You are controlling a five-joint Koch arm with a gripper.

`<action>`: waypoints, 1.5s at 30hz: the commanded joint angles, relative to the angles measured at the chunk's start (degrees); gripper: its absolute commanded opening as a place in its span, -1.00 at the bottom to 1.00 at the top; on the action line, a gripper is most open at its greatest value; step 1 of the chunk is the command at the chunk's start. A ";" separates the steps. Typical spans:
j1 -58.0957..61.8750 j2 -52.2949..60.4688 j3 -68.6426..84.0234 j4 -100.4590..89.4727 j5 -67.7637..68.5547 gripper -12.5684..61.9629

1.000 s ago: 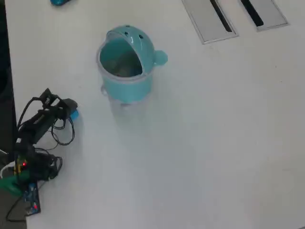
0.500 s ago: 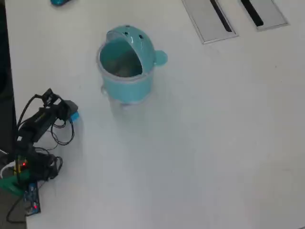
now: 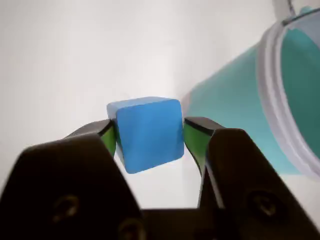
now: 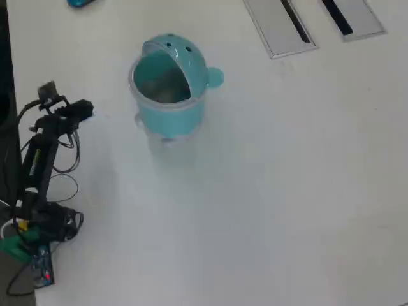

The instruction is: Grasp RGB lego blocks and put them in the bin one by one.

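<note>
My gripper (image 3: 148, 137) is closed on the blue lego block (image 3: 148, 132), one black jaw pressed against each side of it, with a green pad (image 3: 192, 141) between jaw and block on both sides. In the wrist view the block sits squarely between my fingertips, its front face flat toward the camera and its top edge a little above the jaw tips; white table (image 3: 75, 60) lies behind it.

The bin (image 3: 240, 100) is just to the right of the block in the wrist view, its light-teal wall close beside my right-hand jaw and its pale rim (image 3: 272, 95) curving down the right edge of the picture. I cannot tell whether the jaw touches the wall.

In the overhead view my gripper (image 4: 81, 109) is to the left of the bin (image 4: 169, 86), apart from it, roughly level with its lower body. The bin's domed lid (image 4: 185, 54) is flipped back, showing two dark dots, and the mouth faces up. The block is too small to make out there.

I can read no writing or labels on the block, the bin or my jaws.
</note>
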 commanded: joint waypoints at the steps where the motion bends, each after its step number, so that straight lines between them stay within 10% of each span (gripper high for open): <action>1: -1.14 1.67 -7.73 -2.29 7.21 -0.47; 11: 0.18 -1.41 -12.74 -28.13 37.88 -0.48; 36: 24.43 -33.22 -34.89 -55.11 41.13 -0.47; 45: 28.13 -34.72 -36.12 -53.61 38.94 0.07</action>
